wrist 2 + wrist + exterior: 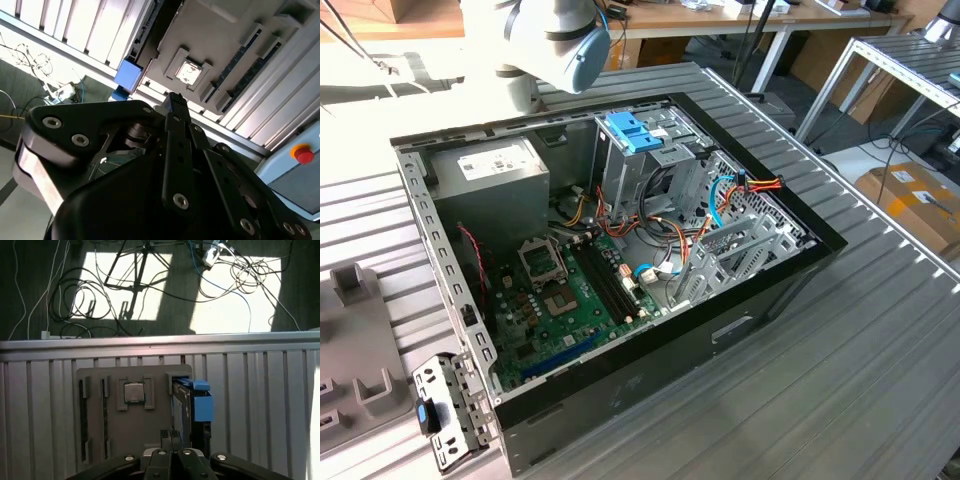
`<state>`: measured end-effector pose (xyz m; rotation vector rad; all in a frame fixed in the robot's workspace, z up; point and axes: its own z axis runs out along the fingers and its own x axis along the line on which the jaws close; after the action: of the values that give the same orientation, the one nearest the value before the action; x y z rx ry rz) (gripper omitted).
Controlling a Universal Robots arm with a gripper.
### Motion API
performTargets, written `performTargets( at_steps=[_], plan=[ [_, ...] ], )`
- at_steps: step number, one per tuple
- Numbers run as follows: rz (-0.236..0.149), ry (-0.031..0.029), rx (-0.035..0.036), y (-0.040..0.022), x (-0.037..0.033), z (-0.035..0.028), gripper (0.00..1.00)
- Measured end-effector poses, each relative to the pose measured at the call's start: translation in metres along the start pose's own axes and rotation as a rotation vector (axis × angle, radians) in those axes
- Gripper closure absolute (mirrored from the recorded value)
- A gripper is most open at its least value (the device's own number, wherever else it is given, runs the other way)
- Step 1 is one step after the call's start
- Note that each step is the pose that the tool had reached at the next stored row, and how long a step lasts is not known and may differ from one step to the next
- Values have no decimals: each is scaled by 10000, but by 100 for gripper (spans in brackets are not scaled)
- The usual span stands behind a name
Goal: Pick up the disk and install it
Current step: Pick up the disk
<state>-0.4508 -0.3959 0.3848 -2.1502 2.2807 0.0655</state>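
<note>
The disk stands on edge in a slot at one side of a grey holder tray, with its blue rails facing up. In the exterior view the disk is out of sight. In the second wrist view its blue rail shows beside the tray. My gripper hangs above the tray, a little off to one side of the disk and well clear of it. Its black fingers are shut together on nothing.
The tray also holds a processor chip and long narrow slots. Inside the case are a green motherboard, a grey power-supply box, a metal cage with a light-blue bracket and loose cables. Cables lie on the floor beyond the table edge.
</note>
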Motion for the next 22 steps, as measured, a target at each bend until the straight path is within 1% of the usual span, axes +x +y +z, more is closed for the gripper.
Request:
performTargets(
  at_steps=[2, 6, 13, 14, 15, 17, 18, 20, 22],
  plan=[
    [229, -6, 7, 0, 0, 1, 89],
    [415, -11, 13, 0, 0, 1, 89],
    [450, -12, 15, 0, 0, 1, 89],
    [450, -11, 15, 0, 0, 1, 83],
    [450, -11, 15, 0, 0, 1, 83],
    [451, -12, 15, 0, 0, 1, 71],
    [451, -11, 15, 0, 0, 1, 58],
    [452, -12, 15, 0, 0, 1, 46],
    [453, -12, 15, 0, 0, 1, 46]
  ],
)
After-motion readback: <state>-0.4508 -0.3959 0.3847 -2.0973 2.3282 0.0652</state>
